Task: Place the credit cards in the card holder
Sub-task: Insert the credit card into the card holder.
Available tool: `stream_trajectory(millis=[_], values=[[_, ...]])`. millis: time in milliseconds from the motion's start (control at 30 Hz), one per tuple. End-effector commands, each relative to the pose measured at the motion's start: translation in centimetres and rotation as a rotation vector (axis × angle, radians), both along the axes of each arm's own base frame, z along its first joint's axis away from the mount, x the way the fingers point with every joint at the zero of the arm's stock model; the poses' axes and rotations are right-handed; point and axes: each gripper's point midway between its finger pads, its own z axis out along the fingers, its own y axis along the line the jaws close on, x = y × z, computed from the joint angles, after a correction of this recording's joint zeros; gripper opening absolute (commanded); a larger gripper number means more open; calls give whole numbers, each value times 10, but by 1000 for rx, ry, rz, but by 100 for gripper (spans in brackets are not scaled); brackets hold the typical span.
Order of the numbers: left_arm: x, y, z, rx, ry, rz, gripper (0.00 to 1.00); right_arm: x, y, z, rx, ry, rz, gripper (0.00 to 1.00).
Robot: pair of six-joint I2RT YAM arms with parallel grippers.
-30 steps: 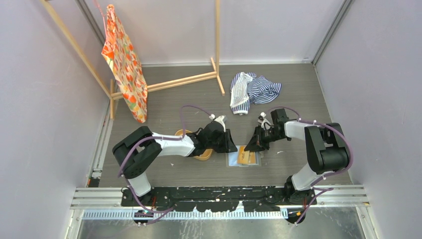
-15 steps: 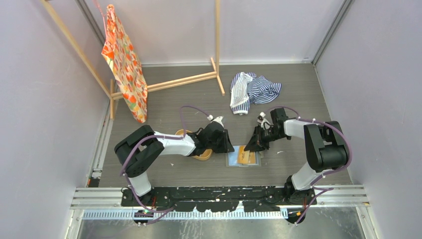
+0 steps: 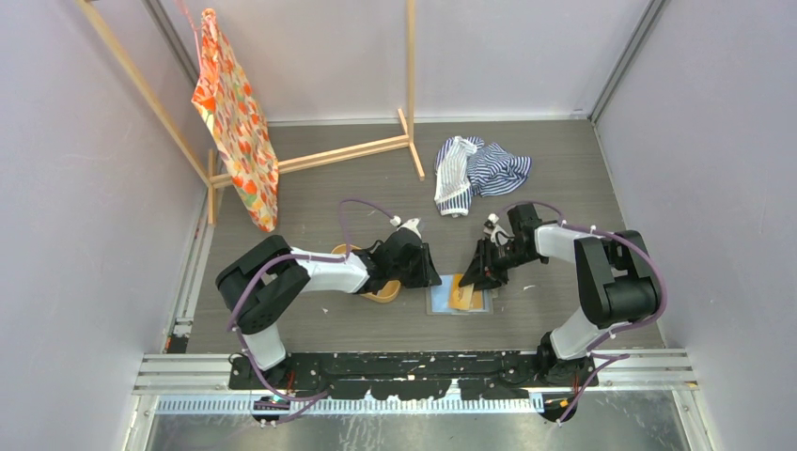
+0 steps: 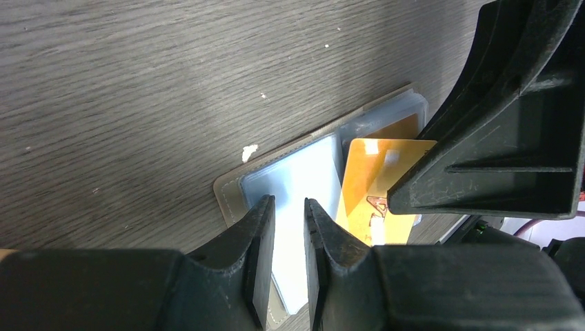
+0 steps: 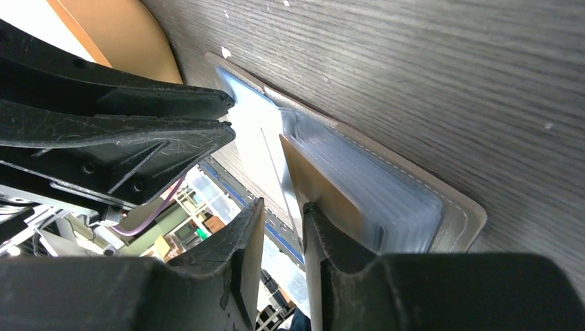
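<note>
The left arm (image 3: 324,272) and right arm (image 3: 562,244) look alike: smooth white shells over the links, bulky black housings at the joints. A thin purple cable (image 3: 350,214) loops outside each one, and a small white fitting (image 3: 399,222) sits at each wrist. The pale bases (image 3: 267,349) stand on a black plate (image 3: 404,362). The left gripper (image 3: 436,279) and right gripper (image 3: 467,280) are matt black plastic. Their fingers (image 4: 256,269) are flat-faced wedges braced by triangular ribs, scuffed pale along the edges, with small round screws (image 5: 86,167) in the sides
</note>
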Motion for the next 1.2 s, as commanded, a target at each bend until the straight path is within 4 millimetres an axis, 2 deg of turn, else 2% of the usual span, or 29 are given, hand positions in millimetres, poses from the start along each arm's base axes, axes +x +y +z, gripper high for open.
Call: stream_trajectory(millis=[0, 233, 433, 900, 1167], values=[[2, 9, -11, 47, 3, 15, 24, 8, -6, 4, -63, -48, 14, 34], [2, 7, -11, 38, 8, 10, 24, 15, -8, 6, -92, -52, 18, 37], [1, 5, -10, 30, 9, 4, 24, 16, -6, 4, -108, -41, 36, 36], [1, 4, -9, 23, 8, -2, 23, 19, -9, 5, -147, -58, 36, 22], [2, 4, -9, 22, 3, -2, 23, 10, -8, 4, -132, -27, 39, 15]])
